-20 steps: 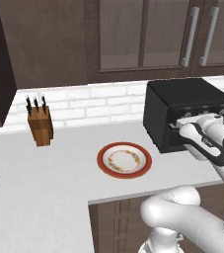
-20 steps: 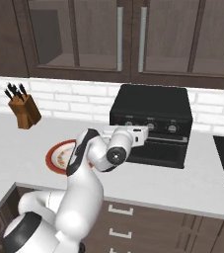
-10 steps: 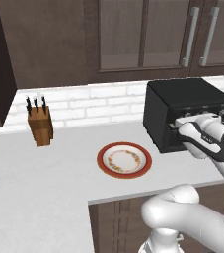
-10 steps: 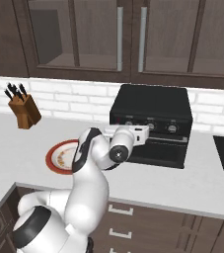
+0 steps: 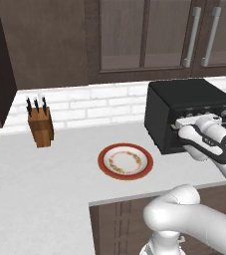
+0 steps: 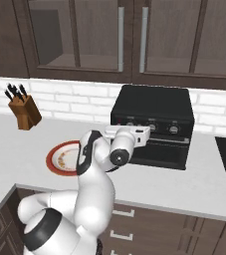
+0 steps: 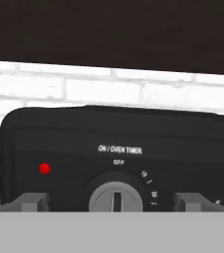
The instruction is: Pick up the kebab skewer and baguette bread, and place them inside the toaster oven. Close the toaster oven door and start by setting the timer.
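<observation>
Toaster oven [image 6: 152,122] door shut, plate [image 5: 125,161] bare; hand [image 7: 111,201] spread wide around timer knob [image 7: 115,197]; timer stood unset at OFF

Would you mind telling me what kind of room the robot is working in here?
Most likely a home kitchen: a toaster oven and a knife block stand on a pale counter, with a brick backsplash and dark wall cabinets above.

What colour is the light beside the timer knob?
Red, left of the timer knob; clearest in the hand view.
</observation>
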